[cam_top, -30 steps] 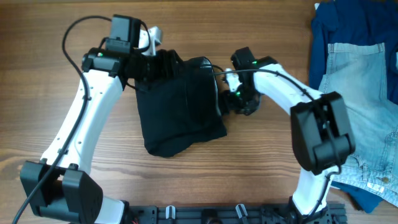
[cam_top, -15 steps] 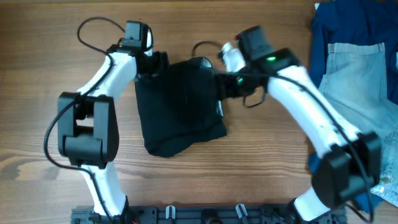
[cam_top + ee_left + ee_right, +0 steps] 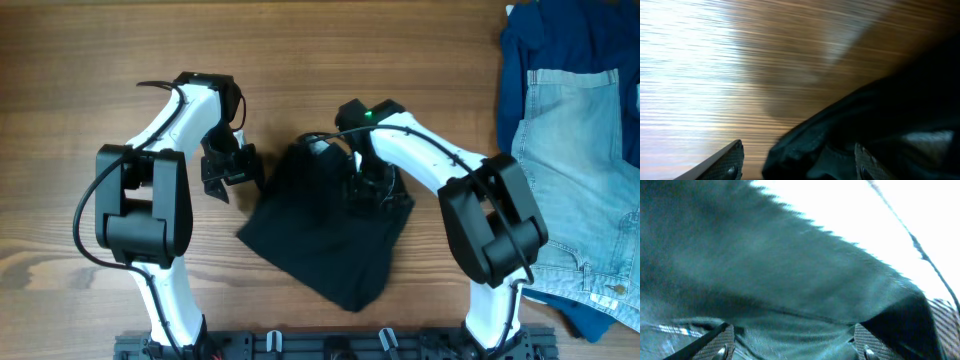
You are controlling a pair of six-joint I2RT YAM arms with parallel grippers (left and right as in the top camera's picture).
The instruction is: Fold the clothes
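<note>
A black garment (image 3: 330, 225) lies crumpled and slanted on the wooden table (image 3: 80, 120), near the centre. My left gripper (image 3: 228, 170) is open just off the garment's upper left edge. In the left wrist view (image 3: 797, 165) its jaws stand wide apart, with the black cloth (image 3: 880, 115) bunched between them and off to the right. My right gripper (image 3: 370, 185) is low over the garment's upper right part. In the right wrist view (image 3: 792, 345) it is open, and the black cloth (image 3: 790, 280) fills the space between the fingers.
A pile of blue denim clothes (image 3: 580, 150) covers the right edge of the table, a light blue piece over a dark blue one. The arm bases stand at the table's front edge (image 3: 330, 345). Bare wood lies to the left and far side.
The black garment has shifted toward the front and right and turned slantwise. The left gripper has come down off its top left corner. The right gripper has moved onto the cloth.
</note>
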